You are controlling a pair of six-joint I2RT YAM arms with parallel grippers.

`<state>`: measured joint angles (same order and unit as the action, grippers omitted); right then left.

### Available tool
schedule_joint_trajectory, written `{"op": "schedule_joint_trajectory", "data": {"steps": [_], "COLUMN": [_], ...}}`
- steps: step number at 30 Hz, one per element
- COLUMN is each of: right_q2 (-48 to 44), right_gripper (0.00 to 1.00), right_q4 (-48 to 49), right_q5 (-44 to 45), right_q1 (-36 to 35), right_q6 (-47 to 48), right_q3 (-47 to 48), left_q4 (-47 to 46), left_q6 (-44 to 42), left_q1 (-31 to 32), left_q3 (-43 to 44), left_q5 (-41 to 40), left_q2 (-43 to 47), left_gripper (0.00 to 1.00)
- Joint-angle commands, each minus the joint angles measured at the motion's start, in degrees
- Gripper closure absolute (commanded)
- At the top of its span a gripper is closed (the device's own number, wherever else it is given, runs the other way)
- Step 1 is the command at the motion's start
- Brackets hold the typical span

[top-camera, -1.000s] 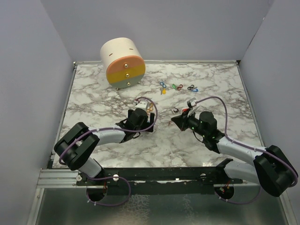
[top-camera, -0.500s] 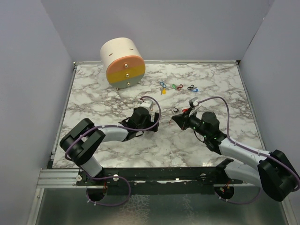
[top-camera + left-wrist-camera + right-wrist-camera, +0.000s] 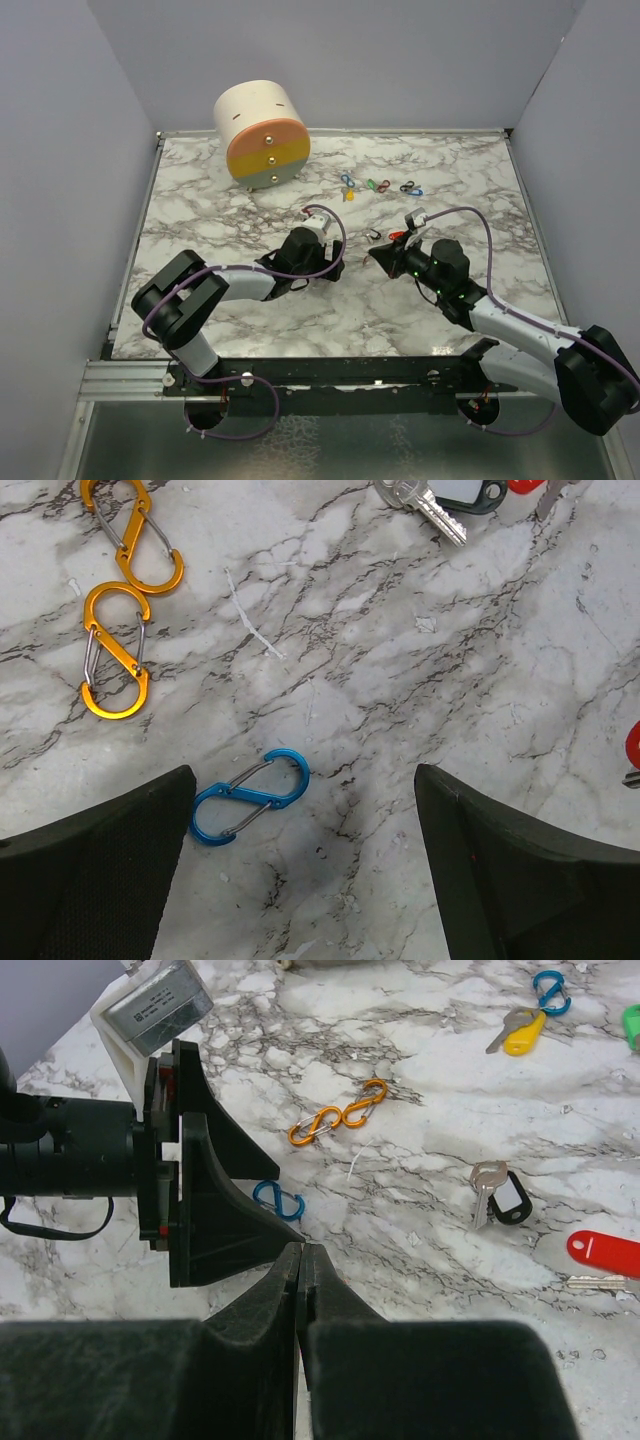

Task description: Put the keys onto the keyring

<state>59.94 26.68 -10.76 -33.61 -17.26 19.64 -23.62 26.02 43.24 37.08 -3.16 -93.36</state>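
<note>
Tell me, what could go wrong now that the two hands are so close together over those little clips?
The open left hand straddles the blue clip, which lies flat, close to one finger; closing might push it aside rather than pinch it. The shut right hand sits just short of the left hand, so they might bump. Either could sweep the black-tagged key away.

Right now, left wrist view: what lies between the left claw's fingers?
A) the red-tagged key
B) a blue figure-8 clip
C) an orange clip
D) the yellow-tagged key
B: the blue figure-8 clip lies flat on the marble table between the fingers of the open left claw, close to one of them.
</note>
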Motion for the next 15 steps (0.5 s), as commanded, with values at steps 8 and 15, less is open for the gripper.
{"op": "schedule_joint_trajectory", "data": {"steps": [8, 15], "right_q2": [-1.1, -1.0], "right_gripper": [0.99, 0.99], "right_q4": [-0.9, -0.8], "right_q5": [2.4, 2.6], "right_q1": [-0.3, -0.3], "right_q6": [0.6, 0.6], "right_q3": [0.0, -0.1], "left_q4": [-0.5, -0.7], "left_q6": [0.5, 0.8], "left_q1": [1.0, 2.2], "left_q3": [-3.3, -4.9], "left_q5": [4.4, 3.9], "left_q2": [0.5, 2.5], "left_gripper": [0.09, 0.11]}}
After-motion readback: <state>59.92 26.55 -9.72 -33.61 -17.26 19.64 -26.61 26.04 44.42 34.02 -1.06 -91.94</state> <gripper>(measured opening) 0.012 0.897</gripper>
